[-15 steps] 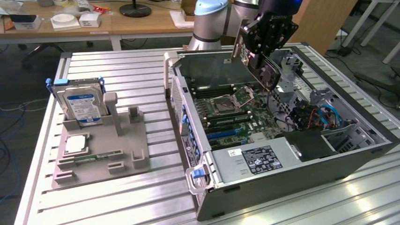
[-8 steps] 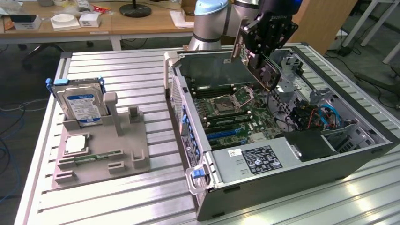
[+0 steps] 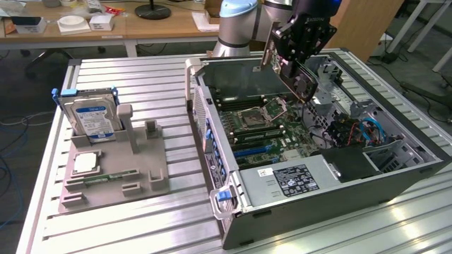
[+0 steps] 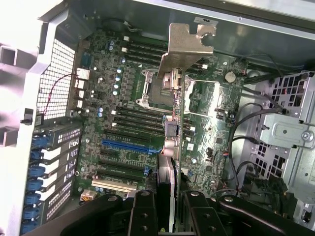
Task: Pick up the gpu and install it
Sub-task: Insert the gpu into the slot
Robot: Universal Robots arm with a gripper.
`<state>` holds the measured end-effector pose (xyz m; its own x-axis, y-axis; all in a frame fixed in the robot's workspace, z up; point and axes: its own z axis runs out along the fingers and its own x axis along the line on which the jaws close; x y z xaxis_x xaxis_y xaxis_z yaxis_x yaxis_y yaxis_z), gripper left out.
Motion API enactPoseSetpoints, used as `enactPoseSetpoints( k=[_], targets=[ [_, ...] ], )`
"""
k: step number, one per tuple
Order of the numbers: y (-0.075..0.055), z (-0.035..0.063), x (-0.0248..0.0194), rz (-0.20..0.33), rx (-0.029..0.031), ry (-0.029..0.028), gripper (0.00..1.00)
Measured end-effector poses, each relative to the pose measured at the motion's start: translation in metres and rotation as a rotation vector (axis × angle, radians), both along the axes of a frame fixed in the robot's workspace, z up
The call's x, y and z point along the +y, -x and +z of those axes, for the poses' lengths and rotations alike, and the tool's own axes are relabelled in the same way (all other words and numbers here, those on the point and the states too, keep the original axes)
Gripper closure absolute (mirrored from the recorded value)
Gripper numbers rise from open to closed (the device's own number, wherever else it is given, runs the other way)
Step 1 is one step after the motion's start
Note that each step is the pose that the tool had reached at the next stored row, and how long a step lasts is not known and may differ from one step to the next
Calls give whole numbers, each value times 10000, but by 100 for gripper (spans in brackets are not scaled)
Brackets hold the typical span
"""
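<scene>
Between the claw's [image 3: 291, 59] clenched fingers [image 4: 142, 211] hangs the gpu [image 3: 300, 82], pinched along its upper edge, with its silver bracket [image 4: 189, 46] at one end. It looks light and stiff but fragile. A thin card like this is best gripped across board and cooler together, as it is now, clear of the contact strip, and never twisted. Directly beneath the claw lies the motherboard [image 3: 272, 124] with its blue slot [image 4: 128, 146], inside the open case [image 3: 318, 185]. Well off to one side stands a hard drive [image 3: 92, 116].

The gpu [image 3: 302, 84] has a silver metal bracket [image 4: 189, 49]; the gripper [image 4: 170, 201] is matt black.
</scene>
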<state>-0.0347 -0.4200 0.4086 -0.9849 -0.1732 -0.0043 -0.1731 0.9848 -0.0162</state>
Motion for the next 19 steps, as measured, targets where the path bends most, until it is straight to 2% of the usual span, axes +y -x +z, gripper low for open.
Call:
enactPoseSetpoints(
  k=[19],
  targets=[
    [0,0,-1,271,0,0,73]
  ],
)
